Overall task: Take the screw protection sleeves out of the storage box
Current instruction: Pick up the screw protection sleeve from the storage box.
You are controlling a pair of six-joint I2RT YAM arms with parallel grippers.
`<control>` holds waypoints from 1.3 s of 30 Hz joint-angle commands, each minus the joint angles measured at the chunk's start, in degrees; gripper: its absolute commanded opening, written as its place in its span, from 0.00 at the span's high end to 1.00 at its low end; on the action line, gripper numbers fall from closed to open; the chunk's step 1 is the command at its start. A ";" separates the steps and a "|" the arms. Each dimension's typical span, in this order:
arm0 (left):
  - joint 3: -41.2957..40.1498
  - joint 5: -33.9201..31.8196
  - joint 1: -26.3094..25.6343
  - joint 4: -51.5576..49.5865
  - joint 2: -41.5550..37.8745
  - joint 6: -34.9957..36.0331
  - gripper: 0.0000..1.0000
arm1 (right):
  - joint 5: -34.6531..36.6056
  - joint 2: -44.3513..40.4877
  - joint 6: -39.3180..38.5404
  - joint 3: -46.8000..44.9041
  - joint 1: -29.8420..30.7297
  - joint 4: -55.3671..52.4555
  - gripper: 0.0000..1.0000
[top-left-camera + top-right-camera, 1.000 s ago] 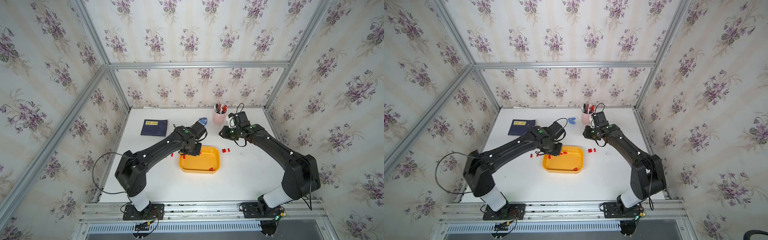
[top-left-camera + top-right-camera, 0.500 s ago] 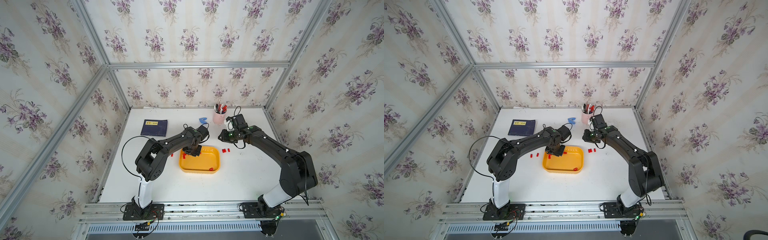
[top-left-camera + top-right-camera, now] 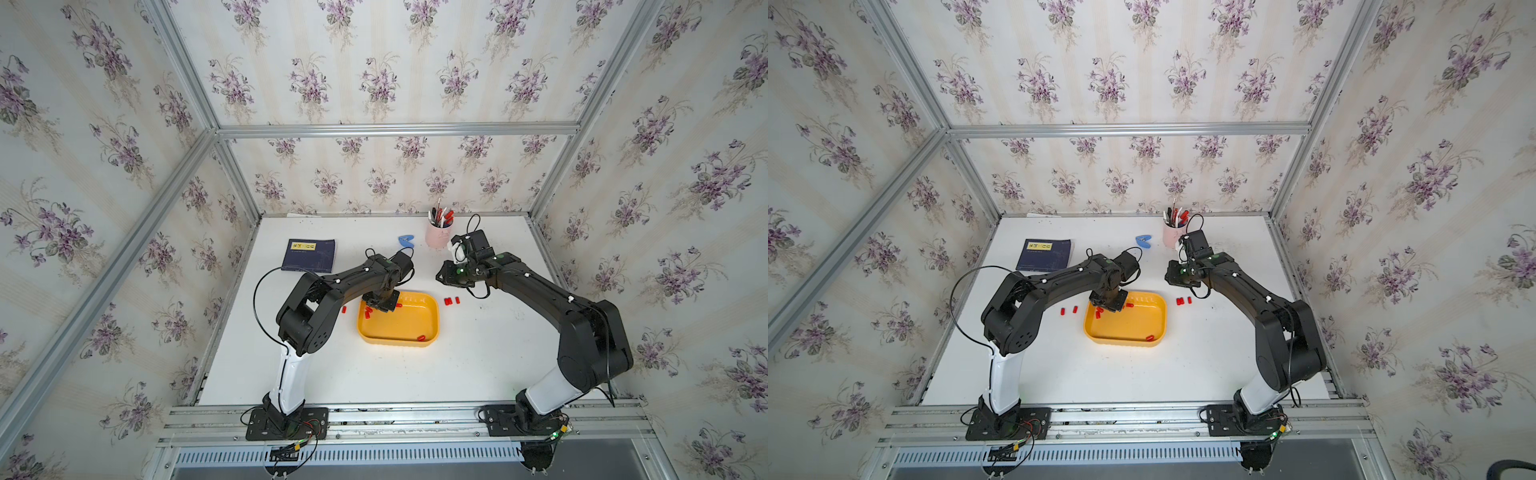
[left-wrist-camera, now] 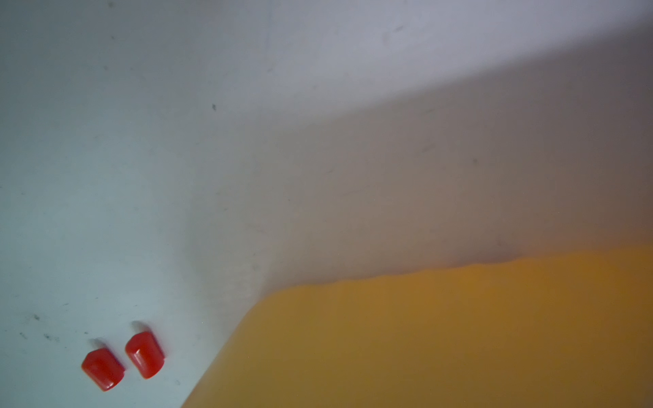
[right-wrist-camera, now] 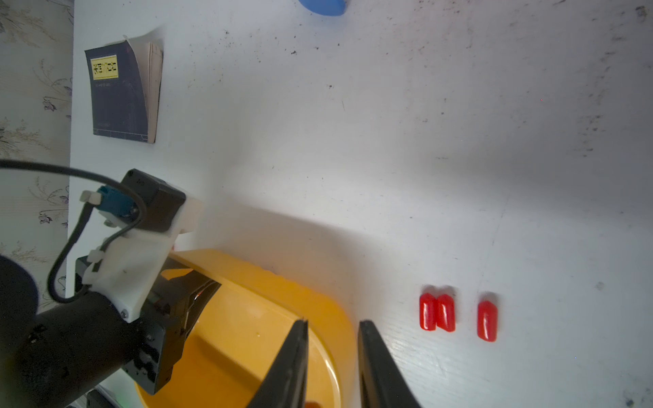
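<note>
Top views first: in both top views the storage box (image 3: 434, 320) sits mid-table. The left gripper (image 3: 380, 306) is down inside its far left corner, and the right gripper (image 3: 441, 277) hangs near its far right corner. Of the screw protection sleeves (image 3: 421, 338), one lies by the near rim and a few cluster around the left gripper; more may hide beneath it. On the table (image 3: 478, 365), three sleeves lie just right of the box. In a top view two more (image 3: 1063, 311) lie to its left.

Left wrist view: only the box's blurred orange corner and those two sleeves beside it. No fingers are in frame, so I cannot tell how they stand.

Right wrist view: the right gripper's fingers (image 5: 295, 364) are spread with nothing between them, above the box's rim. The three sleeves lie nearby, two touching and one apart.

I'd call it about half done: five out, at least four to go.
</note>
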 commanded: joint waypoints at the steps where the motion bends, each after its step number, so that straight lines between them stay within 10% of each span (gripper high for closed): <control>1: -0.58 -0.44 0.35 0.60 0.29 0.82 0.73 | 0.52 0.00 -0.67 0.15 -0.01 0.02 0.71; 12: -0.31 -0.40 0.40 0.23 0.42 1.05 0.89 | 0.57 -0.27 -0.66 0.15 -0.02 -0.12 0.71; 39: -10.91 -0.05 9.11 -5.30 -24.62 -3.60 0.83 | 0.48 -0.69 -2.30 -0.85 0.04 -0.30 0.71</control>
